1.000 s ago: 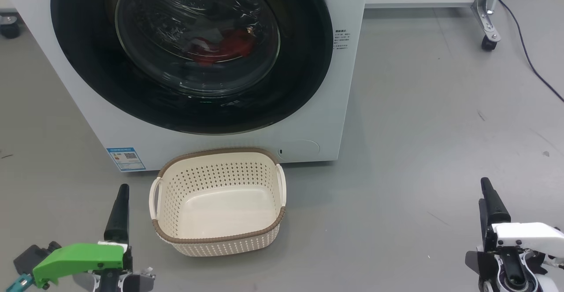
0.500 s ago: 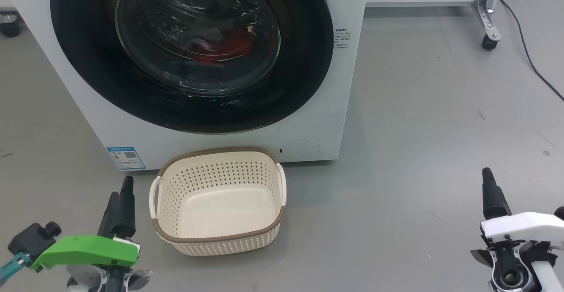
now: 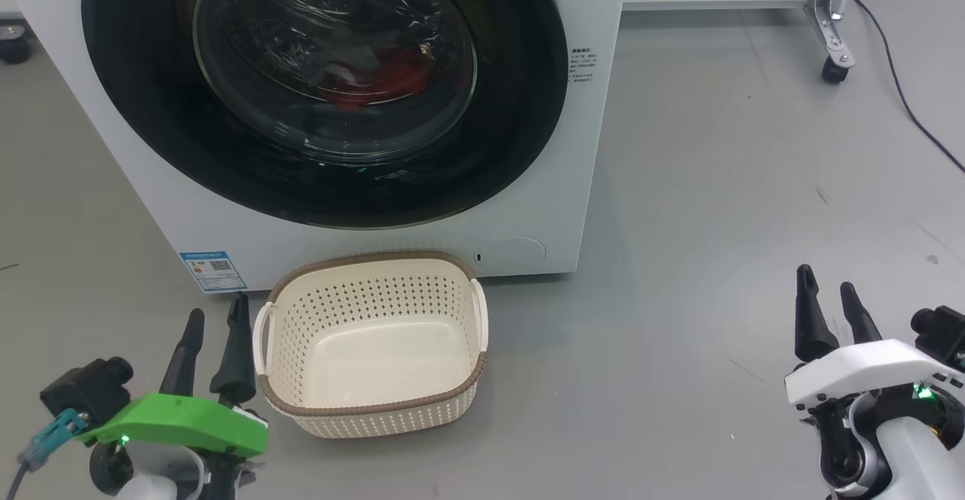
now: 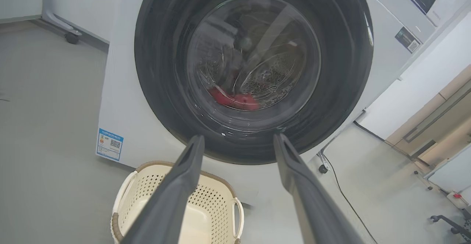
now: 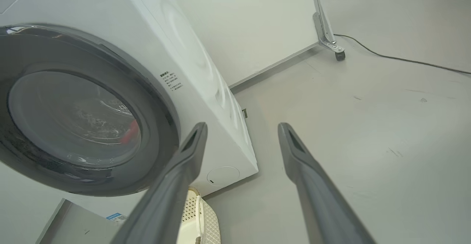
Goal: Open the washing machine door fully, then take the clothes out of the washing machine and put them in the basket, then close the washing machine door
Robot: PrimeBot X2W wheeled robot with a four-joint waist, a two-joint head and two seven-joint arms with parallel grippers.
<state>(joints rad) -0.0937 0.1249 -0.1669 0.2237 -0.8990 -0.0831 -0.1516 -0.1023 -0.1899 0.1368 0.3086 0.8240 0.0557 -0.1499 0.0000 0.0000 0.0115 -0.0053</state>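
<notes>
The washing machine [image 3: 573, 183] stands ahead with its round black-rimmed door [image 3: 151, 108] shut against the front. Through the glass I see red clothes [image 3: 381, 78] in the drum, also visible as clothes [image 4: 233, 99] in the left wrist view. The cream basket [image 3: 373, 409] sits empty on the floor right before the machine. My left gripper [image 3: 217, 315] is open, low at the basket's left handle. My right gripper [image 3: 828, 289] is open over bare floor, well to the right of the basket. In the wrist views the left gripper [image 4: 238, 139] and right gripper [image 5: 243, 126] hold nothing.
Grey floor spreads wide to the right of the machine. A metal frame leg on a caster [image 3: 831, 70] and a black cable [image 3: 905, 100] lie at the back right. Another caster [image 3: 13, 49] sits at the far left. A blue sticker [image 3: 213, 270] marks the machine's lower left.
Both arms have risen and turned, so two fingers of each gripper now show apart. The left gripper has come closer to the basket's left handle. The door stays shut.
</notes>
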